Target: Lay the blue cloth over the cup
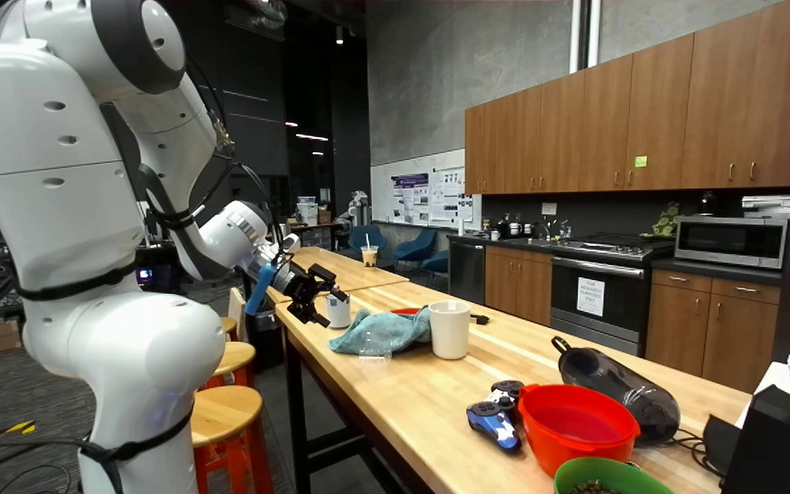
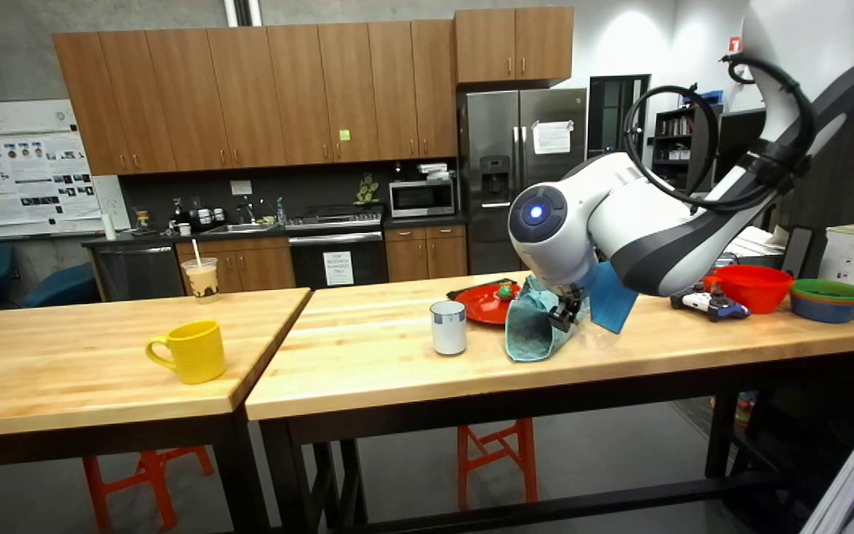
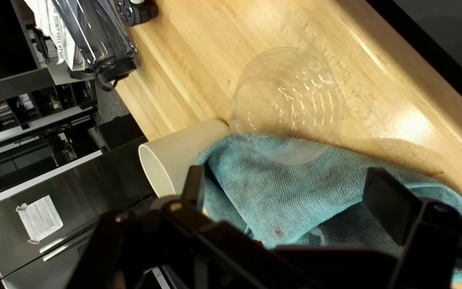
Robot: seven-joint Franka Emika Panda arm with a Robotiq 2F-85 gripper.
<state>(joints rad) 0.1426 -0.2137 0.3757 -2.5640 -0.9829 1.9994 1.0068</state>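
Observation:
The blue cloth lies crumpled on the wooden table in both exterior views point(image 1: 385, 331) point(image 2: 531, 330) and fills the lower middle of the wrist view point(image 3: 295, 188). A clear plastic cup point(image 3: 287, 100) stands against the cloth's edge; it shows faintly in an exterior view point(image 1: 375, 345). A tall white cup point(image 1: 450, 331) touches or nearly touches the cloth's other side; it also shows in the wrist view point(image 3: 187, 148). A white and blue cup point(image 2: 448, 330) stands apart from the cloth. My gripper point(image 3: 291, 186) is open and empty, with its fingers above the cloth. Whether the fingertips touch it cannot be told.
A red plate point(image 2: 482, 304) with a small green item lies behind the cloth. Game controllers point(image 1: 496, 415), a red bowl point(image 1: 579, 429), a green bowl point(image 1: 604, 473) and a dark bottle point(image 1: 621, 391) stand farther along. A yellow mug point(image 2: 193, 354) is on the adjoining table.

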